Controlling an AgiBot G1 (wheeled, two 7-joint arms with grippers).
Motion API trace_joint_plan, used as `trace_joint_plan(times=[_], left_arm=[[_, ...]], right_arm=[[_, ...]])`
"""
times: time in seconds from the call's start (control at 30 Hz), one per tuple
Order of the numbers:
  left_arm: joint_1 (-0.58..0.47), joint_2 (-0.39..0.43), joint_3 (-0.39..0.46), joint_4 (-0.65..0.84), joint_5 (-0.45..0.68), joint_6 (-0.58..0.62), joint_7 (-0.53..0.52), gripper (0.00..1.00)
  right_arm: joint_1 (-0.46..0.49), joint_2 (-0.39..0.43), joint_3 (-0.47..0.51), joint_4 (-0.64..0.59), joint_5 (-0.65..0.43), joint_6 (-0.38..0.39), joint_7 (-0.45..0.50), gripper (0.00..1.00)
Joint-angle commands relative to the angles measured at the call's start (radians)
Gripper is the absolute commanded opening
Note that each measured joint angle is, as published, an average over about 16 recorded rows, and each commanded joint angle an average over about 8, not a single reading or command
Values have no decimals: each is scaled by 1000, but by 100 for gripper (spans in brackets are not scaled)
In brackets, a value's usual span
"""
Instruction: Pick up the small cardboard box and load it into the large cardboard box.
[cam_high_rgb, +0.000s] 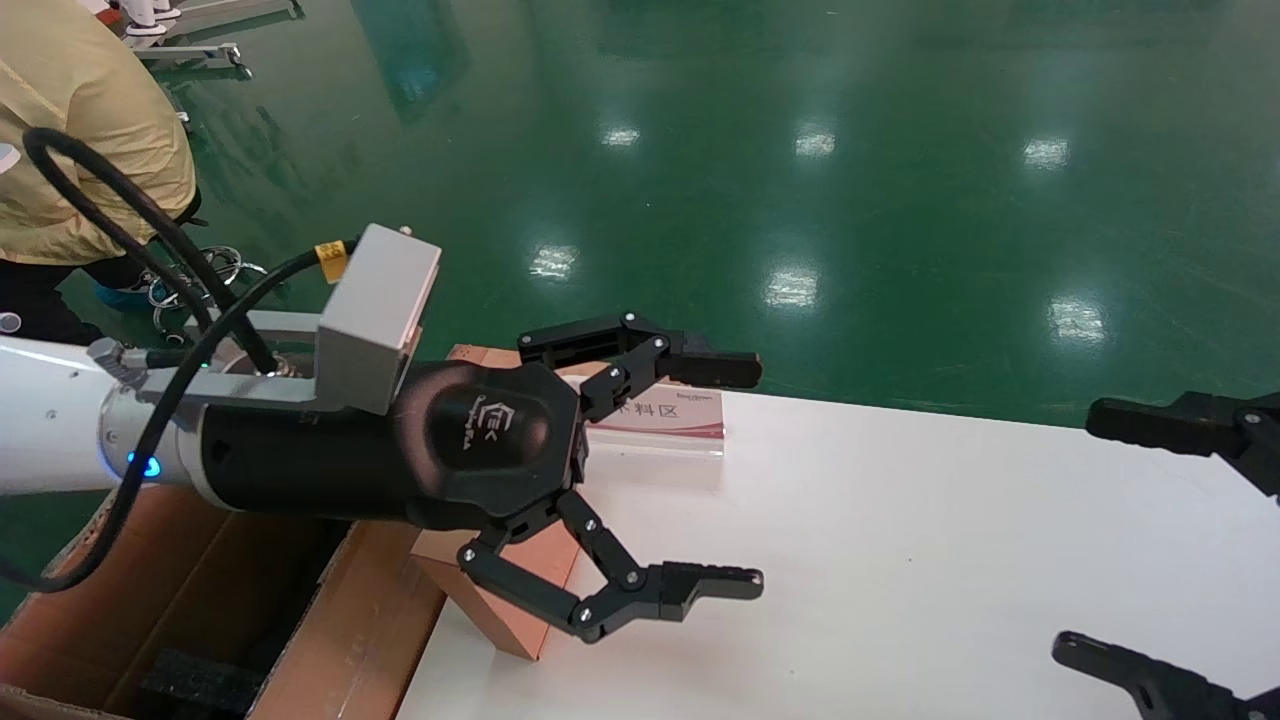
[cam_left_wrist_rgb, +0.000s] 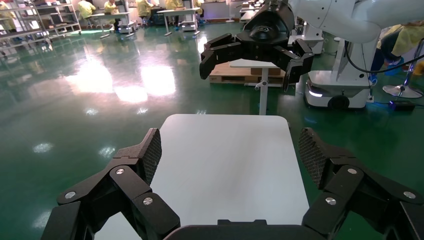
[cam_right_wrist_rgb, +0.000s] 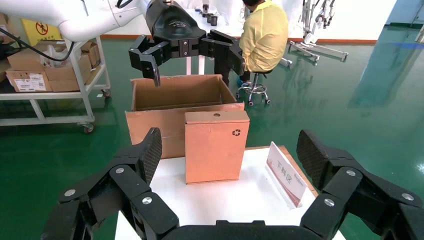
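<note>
Hovering left gripper (cam_high_rgb: 745, 475) spread above small cardboard box (cam_right_wrist_rgb: 215, 146), right gripper (cam_high_rgb: 1115, 535) open

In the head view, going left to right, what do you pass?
Large box → small box, under the open left gripper → sign → open right gripper at the right edge.

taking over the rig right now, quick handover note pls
Left gripper: open, empty, raised above the small cardboard box.
Right gripper: open, empty, at the table's right end.
Small cardboard box: upright on the table's left end, next to the large cardboard box, which stands open past that edge.
Done: nothing loaded.
Left: grasp the small box and place it in the large one.
</note>
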Motion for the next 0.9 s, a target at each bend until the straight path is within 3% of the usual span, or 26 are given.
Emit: trace_joint_plan(times=[0.03,0.57,0.7,0.9], left_arm=[[0,0,0,0,0,0,0,100],[-7,-9,10,-1,23,-7,-21,100],[-40,-34,41,-13,91,-23,-90,100],[-160,-70,126,-45,277,-23,-276,100]], right_arm=[[0,0,0,0,0,0,0,100],[0,0,0,0,0,0,0,100],[0,0,-1,-1,0,0,0,100],[1,0,-1,-1,0,0,-1,100]])
